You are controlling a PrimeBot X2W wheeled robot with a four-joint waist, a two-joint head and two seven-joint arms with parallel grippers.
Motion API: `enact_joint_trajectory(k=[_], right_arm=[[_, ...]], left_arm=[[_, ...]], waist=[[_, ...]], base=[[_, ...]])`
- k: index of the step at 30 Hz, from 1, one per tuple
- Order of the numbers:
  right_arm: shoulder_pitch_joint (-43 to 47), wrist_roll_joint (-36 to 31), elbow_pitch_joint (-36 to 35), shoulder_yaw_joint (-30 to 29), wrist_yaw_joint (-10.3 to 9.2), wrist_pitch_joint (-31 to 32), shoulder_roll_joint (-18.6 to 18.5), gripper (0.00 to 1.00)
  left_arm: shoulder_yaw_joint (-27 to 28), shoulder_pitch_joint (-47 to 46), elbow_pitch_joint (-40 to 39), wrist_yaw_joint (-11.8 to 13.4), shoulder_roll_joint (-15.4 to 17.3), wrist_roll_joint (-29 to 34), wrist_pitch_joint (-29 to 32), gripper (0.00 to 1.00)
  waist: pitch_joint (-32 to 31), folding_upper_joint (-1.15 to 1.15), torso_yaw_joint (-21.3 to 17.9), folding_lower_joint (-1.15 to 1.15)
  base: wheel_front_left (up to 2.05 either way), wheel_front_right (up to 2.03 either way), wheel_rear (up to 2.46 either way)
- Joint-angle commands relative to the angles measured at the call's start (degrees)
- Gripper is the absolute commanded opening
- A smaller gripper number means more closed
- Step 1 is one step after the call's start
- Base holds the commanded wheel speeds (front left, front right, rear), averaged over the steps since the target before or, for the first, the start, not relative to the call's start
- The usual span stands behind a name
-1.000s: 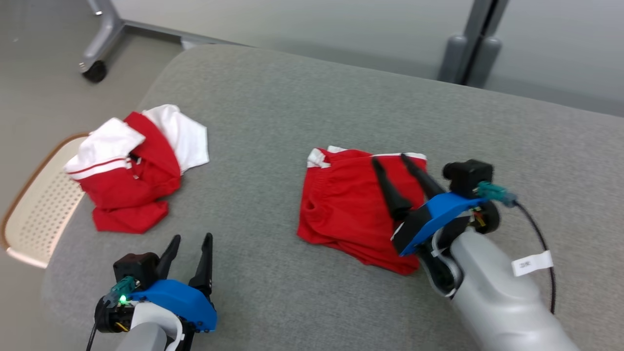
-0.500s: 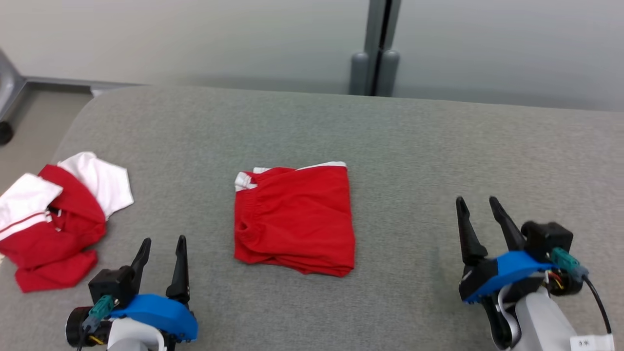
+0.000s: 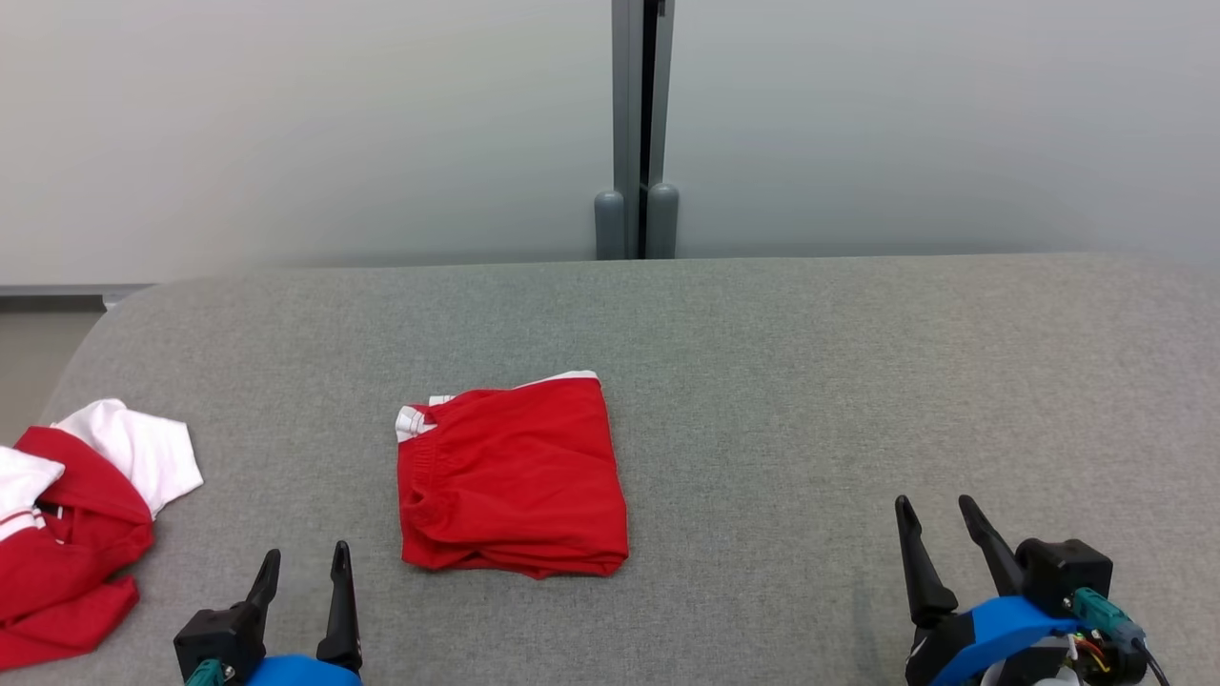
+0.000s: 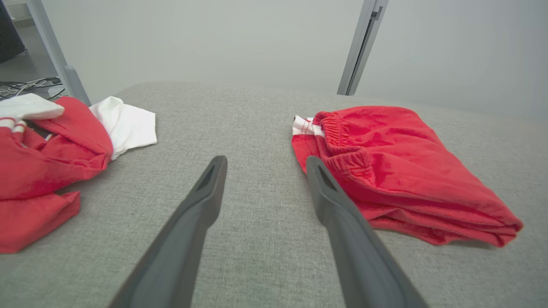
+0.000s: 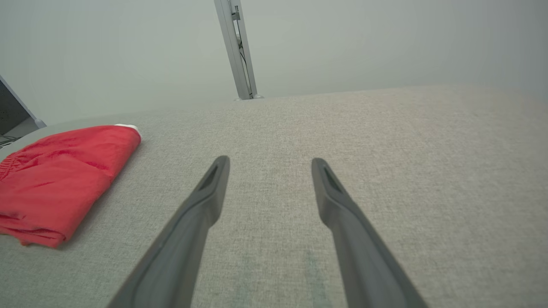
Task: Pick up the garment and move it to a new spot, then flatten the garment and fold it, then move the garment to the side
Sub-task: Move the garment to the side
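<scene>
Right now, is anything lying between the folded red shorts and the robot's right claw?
No. In the head view, bare grey cushion runs from the red shorts to the open right gripper.

Holds the left pincer (image 3: 307, 551) low at the lower left of the head view, both dark fingers pointing up and spread wide, nothing between them. Carries the right pincer (image 3: 932, 500) at the lower right, likewise spread and empty, fingers leaning slightly leftward. Shows a blue wrist housing (image 3: 1001, 634) behind the right fingers, with a black camera block (image 3: 1063, 572) beside it. Sets the two pincers well apart, at about the same height in that view.
</scene>
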Motion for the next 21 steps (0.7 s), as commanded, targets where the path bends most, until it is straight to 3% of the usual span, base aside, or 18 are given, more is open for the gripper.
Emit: enact_joint_trajectory(k=[1,13,21], right_arm=[[0.9,-0.02,-0.07,0.09,0.02,-0.2,-0.14,1.0],[1.71,2.53,0.78,2.86,0.02,-0.19,-0.12,1.0],[-5.61,8.35,3.94,12.47,0.02,-0.19,-0.14,1.0]], left_arm=[[0.33,0.37,-0.34,-0.05,-0.11,0.46,-0.27,1.0],[1.87,0.77,-0.64,-1.31,-1.23,2.79,-0.27,1.0],[-1.32,-2.67,-0.35,-1.87,-1.25,1.73,-0.27,1.0]], waist=[[-0.56,0.01,-0.41,0.01],[-0.06,0.01,0.49,0.01],[6.16,0.01,7.29,0.01]], base=[[0.0,0.0,0.0],[0.0,0.0,0.0],[0.0,0.0,0.0]])
